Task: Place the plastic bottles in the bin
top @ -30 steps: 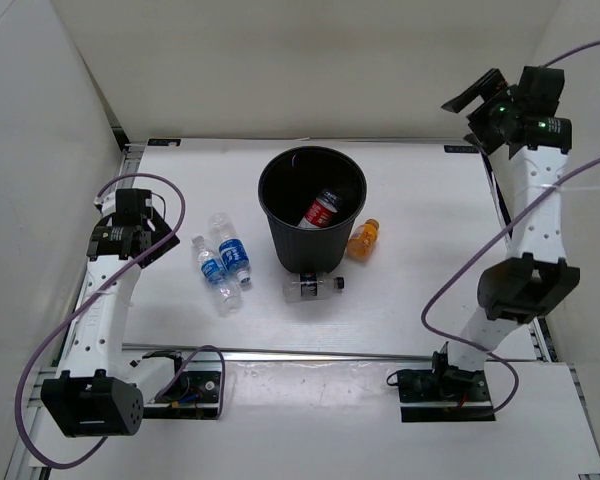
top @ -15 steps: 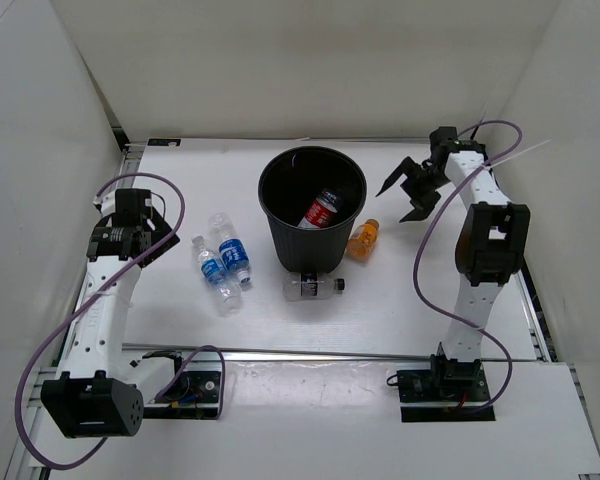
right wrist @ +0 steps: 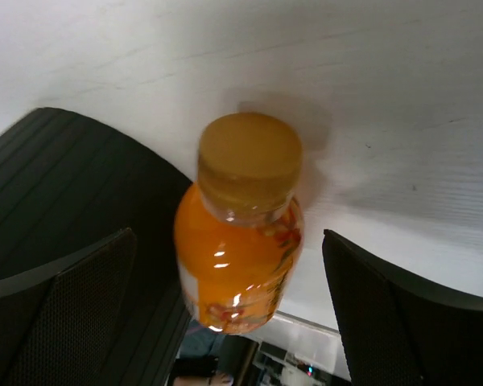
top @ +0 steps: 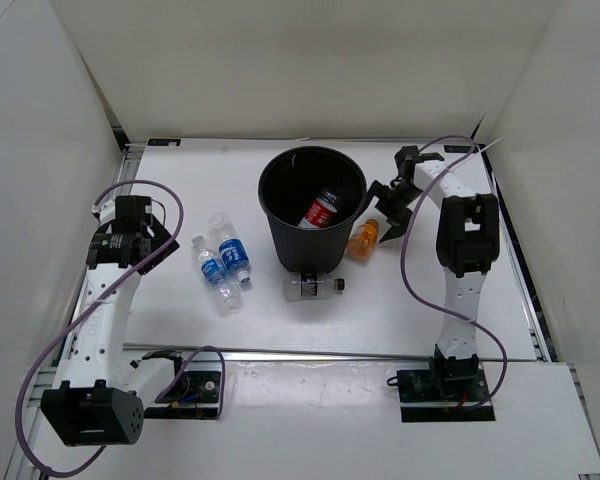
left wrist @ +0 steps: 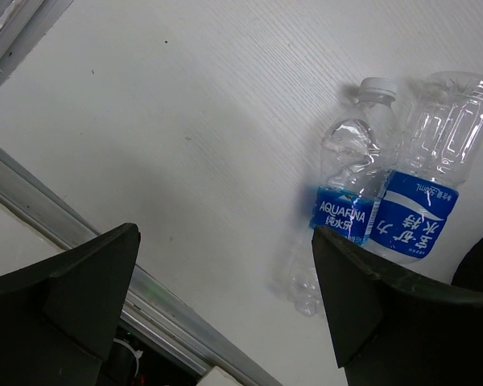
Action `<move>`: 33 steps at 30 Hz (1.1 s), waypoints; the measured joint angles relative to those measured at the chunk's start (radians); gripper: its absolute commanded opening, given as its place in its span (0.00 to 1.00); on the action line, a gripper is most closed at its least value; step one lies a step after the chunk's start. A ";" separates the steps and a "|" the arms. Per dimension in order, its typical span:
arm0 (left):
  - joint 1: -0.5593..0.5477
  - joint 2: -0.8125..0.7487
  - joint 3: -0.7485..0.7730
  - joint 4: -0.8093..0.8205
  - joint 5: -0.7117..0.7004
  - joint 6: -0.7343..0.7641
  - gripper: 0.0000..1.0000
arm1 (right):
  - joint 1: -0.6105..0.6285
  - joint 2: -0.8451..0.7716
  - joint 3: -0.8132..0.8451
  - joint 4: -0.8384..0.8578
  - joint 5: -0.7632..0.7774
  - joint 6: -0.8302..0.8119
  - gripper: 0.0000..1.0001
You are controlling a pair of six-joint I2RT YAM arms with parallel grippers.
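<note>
Beside bin (top: 298, 256), right side: my right fingers (top: 385, 208) swung down from high, now wide open astride orange bottle (right wrist: 240, 241) on tabletop (top: 430, 290). Close next. Left fingers (top: 152, 236) open, idle near blue-label bottles (top: 232, 258). Red bottle (top: 321, 210) already binned.

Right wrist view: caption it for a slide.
Open right gripper frames the small orange plastic bottle beside the round black plastic bin.
</note>
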 measured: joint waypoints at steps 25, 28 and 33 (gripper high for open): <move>0.000 -0.036 -0.027 -0.031 -0.011 -0.041 1.00 | -0.167 -0.172 0.148 -0.058 0.085 -0.044 0.30; 0.000 -0.035 -0.027 -0.031 -0.010 -0.039 1.00 | -0.174 -0.282 0.259 -0.012 0.073 -0.018 0.30; 0.000 -0.016 -0.027 -0.019 -0.007 -0.029 1.00 | -0.099 -0.434 0.330 0.163 -0.020 0.040 0.30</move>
